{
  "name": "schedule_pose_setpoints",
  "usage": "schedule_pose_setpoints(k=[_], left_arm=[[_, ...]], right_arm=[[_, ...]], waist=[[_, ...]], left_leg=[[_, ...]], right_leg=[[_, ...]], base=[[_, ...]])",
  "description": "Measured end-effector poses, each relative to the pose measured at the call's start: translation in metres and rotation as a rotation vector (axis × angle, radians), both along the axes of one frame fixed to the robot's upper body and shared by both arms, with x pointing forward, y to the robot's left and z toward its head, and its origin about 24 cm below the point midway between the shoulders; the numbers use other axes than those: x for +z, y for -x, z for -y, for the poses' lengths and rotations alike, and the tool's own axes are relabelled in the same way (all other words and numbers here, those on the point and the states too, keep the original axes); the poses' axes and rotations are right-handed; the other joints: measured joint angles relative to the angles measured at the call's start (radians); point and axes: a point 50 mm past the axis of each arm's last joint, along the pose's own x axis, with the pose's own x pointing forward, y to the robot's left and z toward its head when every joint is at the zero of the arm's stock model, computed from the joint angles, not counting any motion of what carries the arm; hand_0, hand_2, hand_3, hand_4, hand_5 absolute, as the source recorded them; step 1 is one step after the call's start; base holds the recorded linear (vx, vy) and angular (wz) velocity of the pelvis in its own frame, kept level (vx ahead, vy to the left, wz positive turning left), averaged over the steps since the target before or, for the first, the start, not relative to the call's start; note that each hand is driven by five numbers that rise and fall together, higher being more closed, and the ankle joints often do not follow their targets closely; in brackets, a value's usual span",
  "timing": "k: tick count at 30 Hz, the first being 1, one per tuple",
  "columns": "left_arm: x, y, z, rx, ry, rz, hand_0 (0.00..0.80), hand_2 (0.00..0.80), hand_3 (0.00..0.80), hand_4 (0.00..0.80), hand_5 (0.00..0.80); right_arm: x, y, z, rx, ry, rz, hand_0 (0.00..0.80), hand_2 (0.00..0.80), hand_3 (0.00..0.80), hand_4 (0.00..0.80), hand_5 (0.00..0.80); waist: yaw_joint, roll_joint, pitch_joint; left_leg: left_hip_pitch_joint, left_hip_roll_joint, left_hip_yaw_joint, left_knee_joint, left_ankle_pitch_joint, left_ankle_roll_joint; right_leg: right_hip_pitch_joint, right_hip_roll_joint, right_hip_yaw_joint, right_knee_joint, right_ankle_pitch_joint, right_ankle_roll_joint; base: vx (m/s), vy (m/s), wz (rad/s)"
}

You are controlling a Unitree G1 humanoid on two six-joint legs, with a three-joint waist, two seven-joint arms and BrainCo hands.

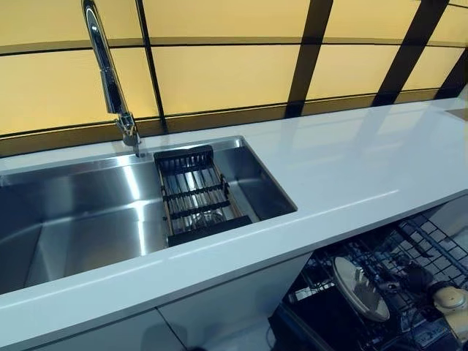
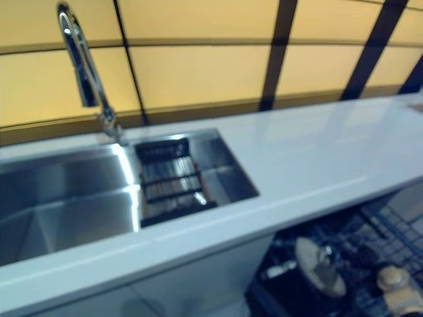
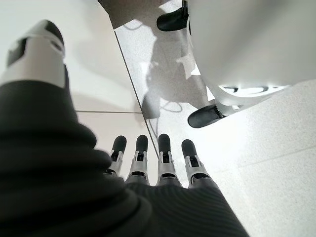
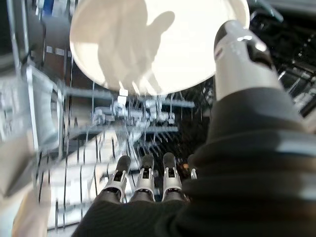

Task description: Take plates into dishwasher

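Observation:
A white plate point(image 1: 360, 289) stands on edge in the open dishwasher's lower rack point(image 1: 431, 241), below the counter at the right. In the right wrist view the plate point(image 4: 158, 44) shows face-on over the rack's wires point(image 4: 79, 163). My right hand point(image 4: 145, 180) hovers before it with straight fingers, apart from the plate. Its thumb point(image 4: 237, 49) reaches up beside the plate's rim; I cannot tell whether they touch. My left hand point(image 3: 165, 158) hangs open and empty beside the white cabinet, pointing at the floor.
A steel sink point(image 1: 73, 212) with a tall faucet point(image 1: 110, 73) holds a black drain rack point(image 1: 191, 191). The white counter point(image 1: 351, 161) runs to the right above the dishwasher. My right hand is over the dishwasher rack near the plate.

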Motion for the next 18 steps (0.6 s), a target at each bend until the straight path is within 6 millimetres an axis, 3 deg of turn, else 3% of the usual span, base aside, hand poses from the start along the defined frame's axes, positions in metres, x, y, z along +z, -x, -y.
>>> schedule_pose_setpoints(k=[9, 13, 18], left_arm=[[0.001, -0.003, -0.002, 0.005, -0.016, 0.000, 0.000, 0.000, 0.000, 0.000, 0.000], [0.000, 0.000, -0.004, 0.020, -0.035, -0.020, 0.000, 0.000, 0.000, 0.000, 0.000], [-0.003, 0.012, -0.010, 0.057, -0.076, -0.104, 0.000, 0.000, 0.000, 0.000, 0.000]], right_arm=[[0.052, -0.001, 0.030, -0.077, 0.040, 0.107, 0.000, 0.000, 0.000, 0.000, 0.000], [0.056, 0.003, 0.036, -0.150, -0.046, 0.151, 0.000, 0.000, 0.000, 0.000, 0.000], [0.041, 0.020, 0.051, -0.319, -0.188, 0.145, 0.000, 0.000, 0.000, 0.000, 0.000]], waist=[[-0.029, -0.039, -0.005], [-0.047, -0.050, -0.012], [-0.047, -0.056, -0.023]], left_leg=[[0.008, 0.000, 0.005, 0.000, -0.001, 0.001], [0.014, 0.000, 0.008, -0.001, -0.002, 0.002], [0.015, 0.000, 0.012, -0.001, -0.002, 0.001]], right_leg=[[0.004, 0.001, 0.004, 0.004, 0.002, 0.000], [0.009, 0.002, 0.007, 0.001, 0.002, -0.001], [0.009, 0.002, 0.013, 0.000, 0.002, 0.000]], base=[[-0.003, 0.018, -0.01], [-0.008, 0.047, -0.02], [-0.007, 0.035, -0.02]])
